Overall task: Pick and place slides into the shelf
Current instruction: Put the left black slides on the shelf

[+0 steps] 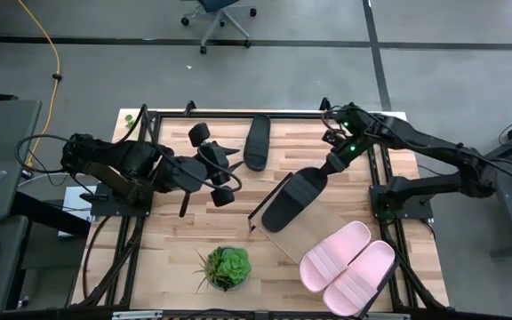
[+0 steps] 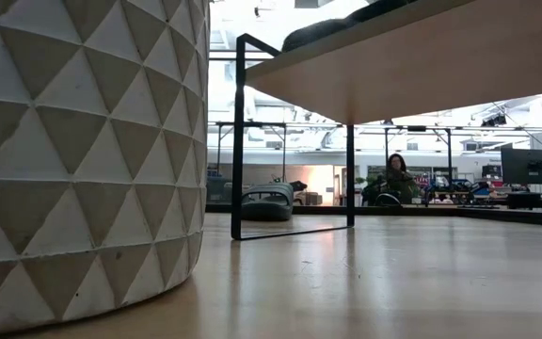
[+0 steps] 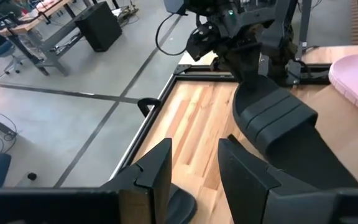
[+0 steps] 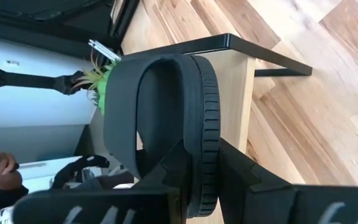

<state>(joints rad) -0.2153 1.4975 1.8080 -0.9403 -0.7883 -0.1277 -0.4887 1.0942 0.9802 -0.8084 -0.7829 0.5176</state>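
My right gripper (image 1: 329,167) (image 4: 207,163) is shut on a black slide (image 1: 293,197) (image 3: 278,124) over the shelf (image 1: 278,233) (image 4: 244,74), a small light-wood board on a black frame in mid-table. The low view shows that slide (image 2: 320,31) on top of the shelf (image 2: 412,56). The second black slide (image 1: 257,140) (image 2: 268,201) lies sole-down near the far edge. Two pale pink slides (image 1: 349,265) (image 3: 356,74) lie side by side near the right near corner. My left gripper (image 1: 212,166) (image 3: 194,155) hovers open left of the shelf, holding nothing. My right gripper pinches the black slide's sole (image 4: 209,134) at the strap end between its two fingers. One finger (image 4: 174,169) sits on the footbed side by the strap, the other (image 4: 244,177) on the underside. The slide slants down away from the gripper. Its free end (image 1: 274,216) reaches the board.
A green plant in a white faceted pot (image 1: 228,267) (image 2: 83,151) stands near the near edge, left of the shelf. Black frame rails (image 1: 140,178) run along both table sides. A person (image 2: 395,179) sits far behind the table.
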